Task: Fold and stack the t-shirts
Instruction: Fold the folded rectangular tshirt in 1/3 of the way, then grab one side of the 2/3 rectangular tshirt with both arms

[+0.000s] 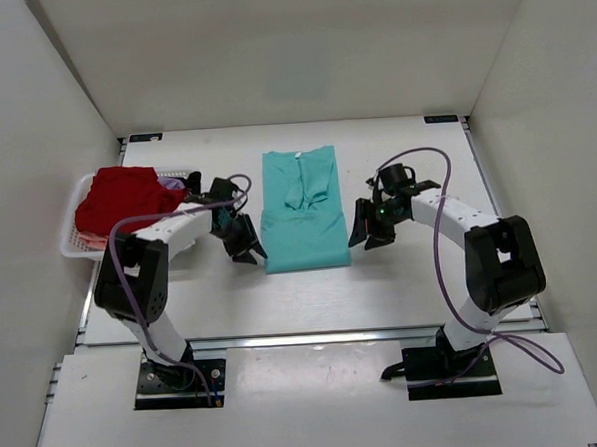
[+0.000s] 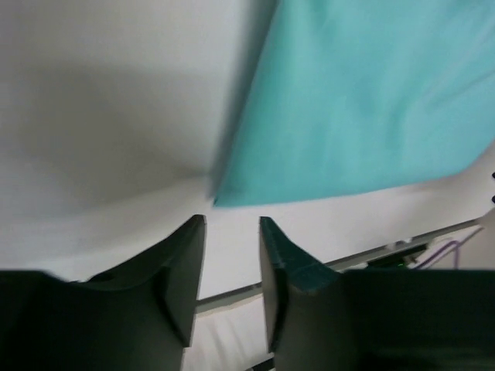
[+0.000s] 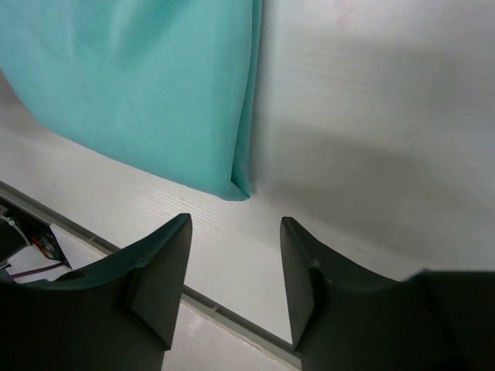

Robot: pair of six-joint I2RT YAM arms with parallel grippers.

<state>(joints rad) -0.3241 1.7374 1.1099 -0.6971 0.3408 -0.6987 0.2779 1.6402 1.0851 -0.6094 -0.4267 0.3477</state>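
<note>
Grippers flank the teal t-shirt (image 1: 301, 211), folded narrow at the middle of the table (image 1: 422, 287): left gripper (image 1: 248, 252) and right gripper (image 1: 365, 237) hang parted and empty by its 2 near corners. A shallow pinch could lift only 1 layer, undoing the fold. Red t-shirts (image 1: 127, 197) fill the basket (image 1: 72, 240).

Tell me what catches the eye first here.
A teal t-shirt lies folded into a narrow strip at the middle of the table. The left gripper and right gripper flank its near corners, both open and empty. At the left edge, a heap of red shirts fills a white basket.
</note>
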